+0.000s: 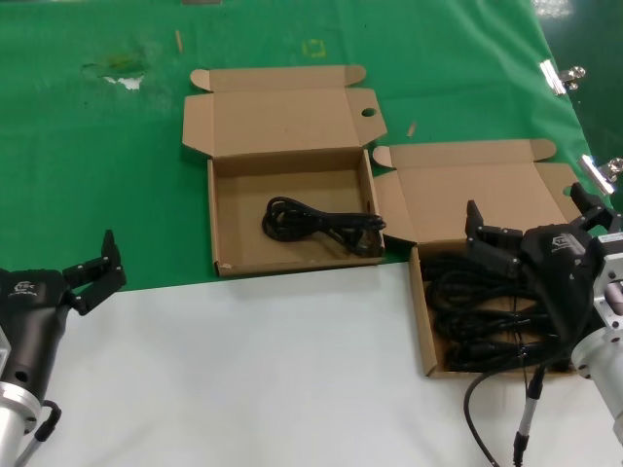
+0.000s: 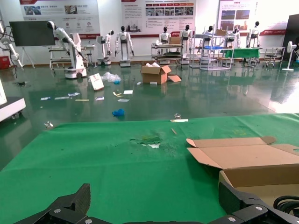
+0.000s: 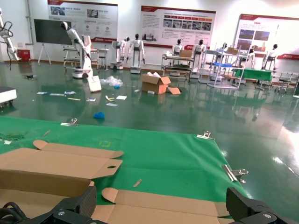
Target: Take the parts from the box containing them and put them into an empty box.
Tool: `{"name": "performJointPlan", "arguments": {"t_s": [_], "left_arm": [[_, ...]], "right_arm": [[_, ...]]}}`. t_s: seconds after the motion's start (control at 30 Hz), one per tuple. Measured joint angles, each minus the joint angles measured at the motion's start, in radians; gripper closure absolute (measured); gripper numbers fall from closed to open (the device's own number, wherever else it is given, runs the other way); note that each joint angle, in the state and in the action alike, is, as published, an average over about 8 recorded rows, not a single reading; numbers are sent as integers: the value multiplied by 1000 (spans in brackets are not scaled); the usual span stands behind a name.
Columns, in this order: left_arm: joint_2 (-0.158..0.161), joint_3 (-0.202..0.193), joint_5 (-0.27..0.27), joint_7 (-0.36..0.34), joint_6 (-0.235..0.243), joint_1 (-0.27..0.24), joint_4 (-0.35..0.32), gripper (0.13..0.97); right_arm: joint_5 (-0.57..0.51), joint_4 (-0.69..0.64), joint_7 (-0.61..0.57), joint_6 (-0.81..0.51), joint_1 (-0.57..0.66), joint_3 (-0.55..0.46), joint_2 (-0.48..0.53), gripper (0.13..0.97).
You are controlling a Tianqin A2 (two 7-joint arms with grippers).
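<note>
Two shallow brown corrugated cardboard boxes lie open on the counter (image 1: 292, 370), lids hinged back onto the green cloth (image 1: 97, 175). One black power cord bundle (image 1: 321, 226), loosely coiled, lies in the left box (image 1: 226, 224), leaving most of its floor bare. Several more black coiled cords (image 1: 477, 316) crowd the right box (image 1: 425, 321). Above them hovers the right gripper (image 1: 531, 224), fingers spread wide and empty. Well left, the left gripper (image 1: 92, 275) waits over the cloth's near edge, fingers open, holding nothing.

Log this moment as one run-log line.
left claw: open, idle over white table edge | right claw: open, above right box of cords | middle box: one cord bundle
</note>
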Motion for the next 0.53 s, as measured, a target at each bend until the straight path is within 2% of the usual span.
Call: {"name": "performJointPlan", "arguments": {"t_s": [0.53], "left_arm": [[0,0,0,0,0,0,0,132]], "right_arm": [[0,0,0,0,0,0,0,129]]}}
